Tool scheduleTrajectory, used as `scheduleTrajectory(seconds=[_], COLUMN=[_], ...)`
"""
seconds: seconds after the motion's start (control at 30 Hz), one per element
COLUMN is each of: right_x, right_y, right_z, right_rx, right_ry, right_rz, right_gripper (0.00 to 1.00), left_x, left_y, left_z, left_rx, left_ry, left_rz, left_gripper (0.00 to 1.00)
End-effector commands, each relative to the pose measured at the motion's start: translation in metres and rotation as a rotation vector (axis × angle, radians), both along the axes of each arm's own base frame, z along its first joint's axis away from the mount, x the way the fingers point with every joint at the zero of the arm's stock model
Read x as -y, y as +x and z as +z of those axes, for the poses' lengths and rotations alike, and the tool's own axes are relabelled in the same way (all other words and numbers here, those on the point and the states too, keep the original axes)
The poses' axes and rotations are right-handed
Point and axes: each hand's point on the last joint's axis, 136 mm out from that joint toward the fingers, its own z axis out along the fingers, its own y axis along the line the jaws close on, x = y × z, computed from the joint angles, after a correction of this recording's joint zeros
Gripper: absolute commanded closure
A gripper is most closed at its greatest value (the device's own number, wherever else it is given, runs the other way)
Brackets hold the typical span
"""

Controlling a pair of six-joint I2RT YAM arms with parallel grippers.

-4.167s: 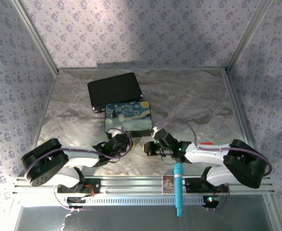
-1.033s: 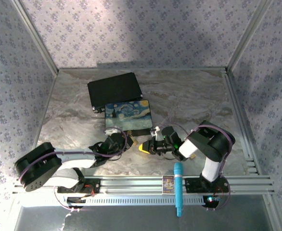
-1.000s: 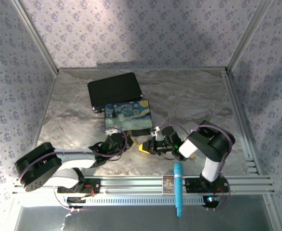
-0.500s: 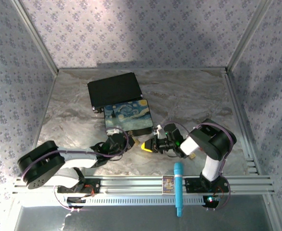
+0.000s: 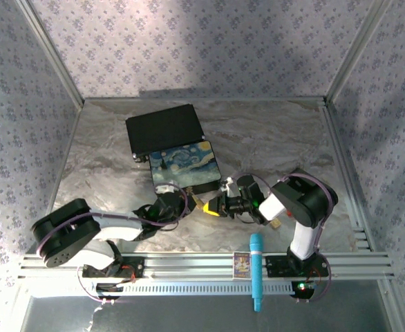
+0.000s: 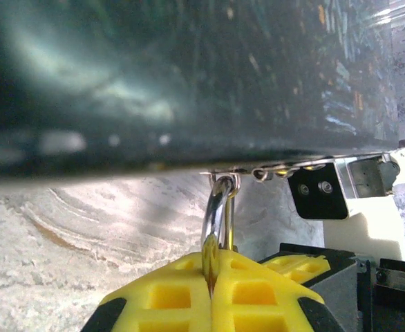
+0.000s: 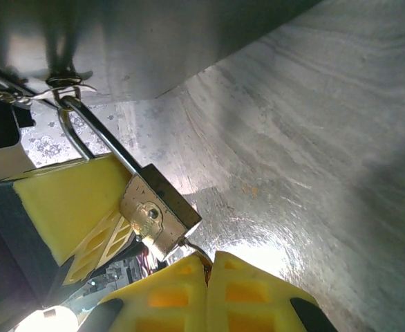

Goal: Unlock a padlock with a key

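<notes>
Padlock (image 7: pixel 157 211): small brass block with flat faces and a raised emblem on the face toward the right wrist camera, sitting at the near side of the starry-night box (image 5: pixel 184 166) over the marbled grey table (image 7: pixel 313 138). Its thin, round silvery shackle (image 6: pixel 215 218) is threaded through a small metal hasp loop (image 6: pixel 224 181) on the box's glossy dark side. Left gripper (image 6: pixel 211 270): jaws together on the shackle, waffle-recessed yellow pads meeting, with the steel loop coming out of the seam. Right gripper (image 7: pixel 209 266): jaws clamped on the key (image 7: pixel 194 250), of which a thin metal sliver shows between the pad seam and the padlock's lower corner. From the top view, both grippers sit nose to nose at the box's near edge.
</notes>
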Motion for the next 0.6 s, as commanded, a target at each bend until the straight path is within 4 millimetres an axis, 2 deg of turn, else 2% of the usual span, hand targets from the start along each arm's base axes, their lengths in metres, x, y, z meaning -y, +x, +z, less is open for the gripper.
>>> scheduleTrajectory(seconds=[0.0,0.17,0.37,0.43,0.57], right_x=[-0.017,-0.026,-0.028,-0.03,-0.033], right_y=[0.026,0.028,0.016,0.01,-0.001], right_z=[0.031,0.048,0.056,0.054,0.045], right_rx=[0.116,0.163,0.174,0.172,0.171], right_ry=[0.057,0.076,0.062,0.037,0.011], right_rz=[-0.03,-0.047,-0.055,-0.058,-0.044], right_gripper=[1.0,1.0,1.0,1.0,1.0], left_x=[0.034,0.036,0.024,0.021,0.037], left_y=[-0.038,-0.039,-0.036,-0.033,-0.027], left_z=[0.006,0.004,-0.002,-0.002,0.023], left_rx=[-0.07,-0.074,-0.077,-0.064,0.002], left_ry=[-0.044,-0.047,0.019,0.022,-0.104], left_rz=[-0.203,-0.207,-0.17,-0.151,-0.166], left_gripper=[1.0,1.0,0.99,0.9,0.79])
